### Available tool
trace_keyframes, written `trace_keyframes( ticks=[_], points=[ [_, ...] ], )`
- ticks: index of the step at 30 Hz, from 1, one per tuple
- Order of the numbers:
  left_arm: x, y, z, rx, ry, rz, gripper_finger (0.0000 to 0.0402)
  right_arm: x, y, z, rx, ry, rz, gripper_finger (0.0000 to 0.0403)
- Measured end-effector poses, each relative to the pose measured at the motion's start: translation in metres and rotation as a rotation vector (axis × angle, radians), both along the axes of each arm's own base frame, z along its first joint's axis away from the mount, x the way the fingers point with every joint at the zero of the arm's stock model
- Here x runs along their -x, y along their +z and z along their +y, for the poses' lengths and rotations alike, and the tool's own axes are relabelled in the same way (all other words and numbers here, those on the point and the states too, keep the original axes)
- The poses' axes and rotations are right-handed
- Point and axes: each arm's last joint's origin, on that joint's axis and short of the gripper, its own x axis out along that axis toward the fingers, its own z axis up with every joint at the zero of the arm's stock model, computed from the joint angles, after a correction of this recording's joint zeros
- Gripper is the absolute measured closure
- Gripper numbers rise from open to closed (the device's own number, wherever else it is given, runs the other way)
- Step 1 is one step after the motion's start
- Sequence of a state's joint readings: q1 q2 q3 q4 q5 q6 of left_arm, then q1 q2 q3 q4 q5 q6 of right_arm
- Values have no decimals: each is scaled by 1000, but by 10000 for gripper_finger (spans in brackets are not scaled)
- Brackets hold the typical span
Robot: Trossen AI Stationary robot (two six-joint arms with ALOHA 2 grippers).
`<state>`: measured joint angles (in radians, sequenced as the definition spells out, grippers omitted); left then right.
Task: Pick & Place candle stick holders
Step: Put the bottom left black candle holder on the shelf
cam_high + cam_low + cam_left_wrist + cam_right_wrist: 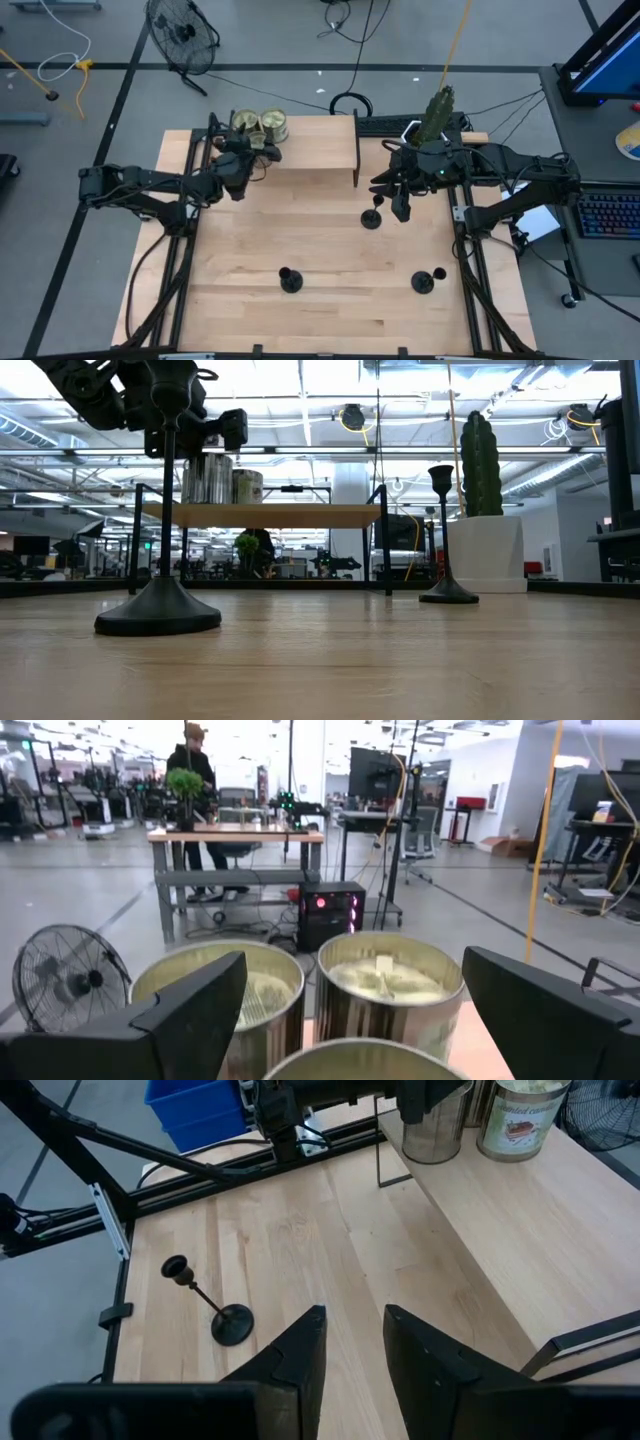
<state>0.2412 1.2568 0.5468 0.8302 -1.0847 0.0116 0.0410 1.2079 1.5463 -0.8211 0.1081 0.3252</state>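
Note:
Three black candle stick holders stand upright on their round bases on the wooden table: one mid-right [372,217], one front centre [290,280], one front right [425,282]. Two show in the low view [160,605] [447,590], and one in the right wrist view [228,1322]. My left gripper [255,150] [355,965] is open and level at the raised shelf, right in front of the gold tins [390,985]. My right gripper [400,203] [355,1325] hovers above the table just right of the mid-right holder, its fingers a narrow gap apart and empty.
A raised wooden shelf [310,150] on thin black legs stands at the table's far side, with three gold tins [262,125] at its left end. A cactus in a white pot [437,112] stands at the far right. A fan [180,30] is on the floor beyond.

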Motion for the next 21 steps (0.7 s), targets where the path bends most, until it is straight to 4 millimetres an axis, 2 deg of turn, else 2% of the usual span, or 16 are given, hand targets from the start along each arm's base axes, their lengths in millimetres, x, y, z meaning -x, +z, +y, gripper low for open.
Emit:
trace_keyframes(
  ticks=[8,13,21],
  points=[
    [2,11,-9,-49,-21,24,23,0,0,0,18,11,7,307],
    [12,26,-19,-67,-5,14,23,2,-2,-1,43,-15,31,309],
    [28,48,-41,-99,-85,-41,23,12,-3,-4,112,-54,74,308]
  ],
)
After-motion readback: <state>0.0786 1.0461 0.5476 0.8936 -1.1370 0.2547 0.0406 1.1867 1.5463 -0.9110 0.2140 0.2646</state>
